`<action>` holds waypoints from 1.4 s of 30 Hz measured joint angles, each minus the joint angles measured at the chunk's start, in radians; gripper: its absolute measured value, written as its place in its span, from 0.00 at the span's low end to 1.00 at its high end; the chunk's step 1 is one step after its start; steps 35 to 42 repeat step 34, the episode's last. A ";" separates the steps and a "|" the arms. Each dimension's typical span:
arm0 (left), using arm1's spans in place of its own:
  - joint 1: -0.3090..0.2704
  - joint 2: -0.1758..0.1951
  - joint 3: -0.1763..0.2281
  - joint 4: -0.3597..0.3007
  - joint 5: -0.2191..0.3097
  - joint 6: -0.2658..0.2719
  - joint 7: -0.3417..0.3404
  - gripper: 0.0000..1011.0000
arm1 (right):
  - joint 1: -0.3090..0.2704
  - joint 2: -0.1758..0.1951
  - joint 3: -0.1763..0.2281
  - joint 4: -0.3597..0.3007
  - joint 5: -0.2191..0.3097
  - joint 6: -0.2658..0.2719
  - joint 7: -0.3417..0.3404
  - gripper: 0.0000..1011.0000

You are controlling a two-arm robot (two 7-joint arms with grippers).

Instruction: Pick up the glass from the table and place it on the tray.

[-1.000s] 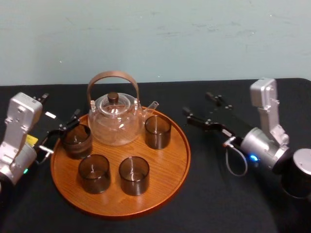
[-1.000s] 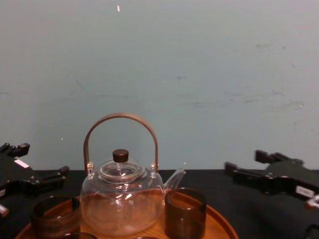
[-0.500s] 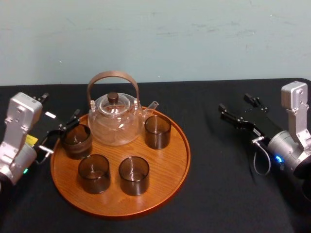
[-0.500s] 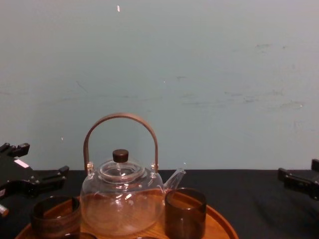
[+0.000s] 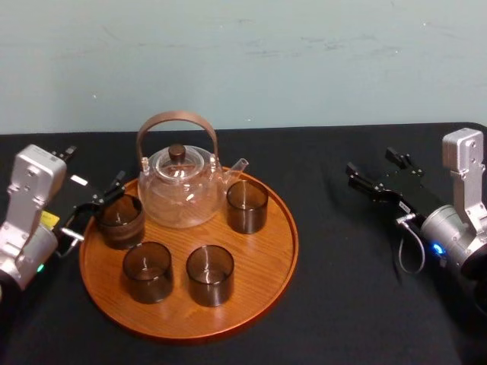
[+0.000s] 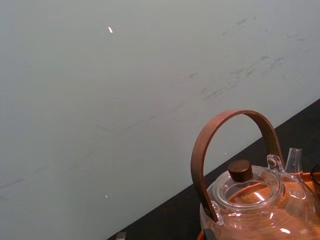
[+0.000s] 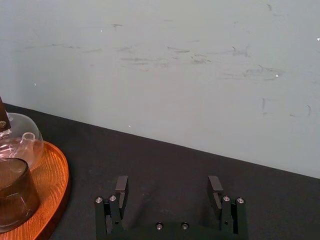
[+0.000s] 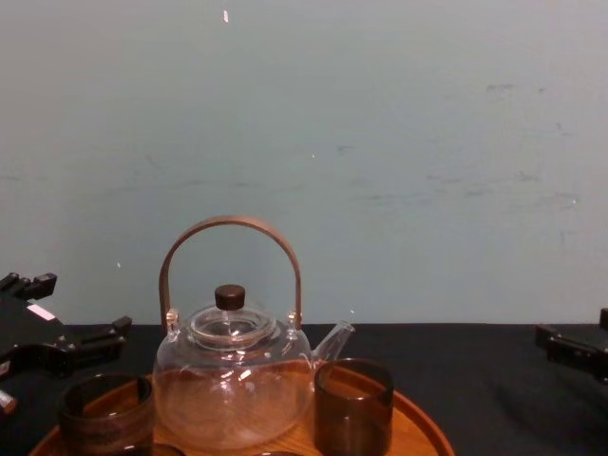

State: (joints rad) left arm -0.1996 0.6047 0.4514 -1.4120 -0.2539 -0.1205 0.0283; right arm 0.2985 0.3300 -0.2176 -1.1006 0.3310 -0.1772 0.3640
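We see the glass (image 5: pixel 119 220) standing on the tray (image 5: pixel 259 296), at its left edge, with our left gripper (image 5: pixel 93 171) just beside it, fingers apart. The right gripper (image 5: pixel 373 163) hangs spread over the tabletop (image 5: pixel 342 304), well right.

The tray (image 5: pixel 259 262) was orange-brown, the glass (image 5: pixel 119 220) dark smoky brown. The teapot (image 5: pixel 179 190) was clear with a brown handle, the table (image 5: pixel 350 289) black.

This is probably a robot test lab. A table (image 5: pixel 342 304) with black cloth stands against a bare pale wall (image 5: pixel 304 61) with scuff marks. The left arm (image 5: pixel 27 205) and the right arm (image 5: pixel 456 228) stand at both sides of a neat tea set: a teapot (image 5: pixel 179 186) and four dark glasses (image 5: pixel 209 274) on a tray (image 5: pixel 259 293).
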 joint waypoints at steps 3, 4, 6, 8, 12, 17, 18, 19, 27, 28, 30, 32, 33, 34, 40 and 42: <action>0.000 0.000 0.000 0.000 0.000 0.000 0.000 0.99 | 0.000 0.000 -0.001 -0.001 0.000 0.000 0.000 0.99; 0.000 0.000 0.000 0.000 0.000 0.000 0.000 0.99 | 0.000 0.000 -0.001 -0.001 0.000 0.000 0.000 0.99; 0.000 0.000 0.000 0.000 0.000 0.000 0.000 0.99 | 0.000 0.001 -0.001 -0.001 0.000 0.000 0.000 0.99; 0.000 0.000 0.000 0.000 0.000 0.000 0.000 0.99 | -0.001 0.001 -0.002 -0.002 0.000 0.000 0.000 0.99; 0.000 0.000 0.000 0.000 0.000 0.000 0.000 0.99 | -0.001 0.001 -0.002 -0.002 0.000 -0.001 0.001 0.99; 0.000 0.000 0.000 0.000 0.000 0.000 0.000 0.99 | -0.001 0.001 -0.003 -0.003 0.000 -0.001 0.001 0.99; 0.000 0.000 0.000 0.000 0.000 0.000 0.000 0.99 | -0.001 0.001 -0.003 -0.003 0.000 -0.001 0.001 0.99; 0.000 0.000 0.000 0.000 0.000 0.000 0.000 0.99 | -0.001 0.001 -0.003 -0.003 0.000 -0.001 0.001 0.99; 0.000 0.000 0.000 0.000 0.000 0.000 0.000 0.99 | -0.001 0.001 -0.003 -0.004 0.000 -0.001 0.002 0.99; 0.000 0.000 0.000 0.000 0.000 0.000 0.000 0.99 | -0.001 0.001 -0.003 -0.004 0.000 -0.001 0.002 0.99; 0.000 0.000 0.000 0.000 0.000 0.000 0.000 0.99 | -0.001 0.002 -0.003 -0.004 0.000 -0.001 0.002 0.99; 0.000 0.000 0.000 0.000 0.000 0.000 0.000 0.99 | -0.001 0.001 -0.003 -0.004 0.000 -0.001 0.002 0.99; 0.000 0.000 0.000 0.000 0.000 0.000 0.000 0.99 | -0.001 0.001 -0.003 -0.004 0.000 -0.001 0.002 0.99; 0.000 0.000 0.000 0.000 0.000 0.000 0.000 0.99 | -0.001 0.001 -0.003 -0.004 0.000 -0.001 0.002 0.99; 0.000 0.000 0.000 0.000 0.000 0.000 0.000 0.99 | -0.001 0.001 -0.003 -0.004 0.000 -0.001 0.002 0.99; 0.000 0.000 0.000 0.000 0.000 0.000 0.000 0.99 | -0.001 0.001 -0.003 -0.004 0.000 -0.001 0.002 0.99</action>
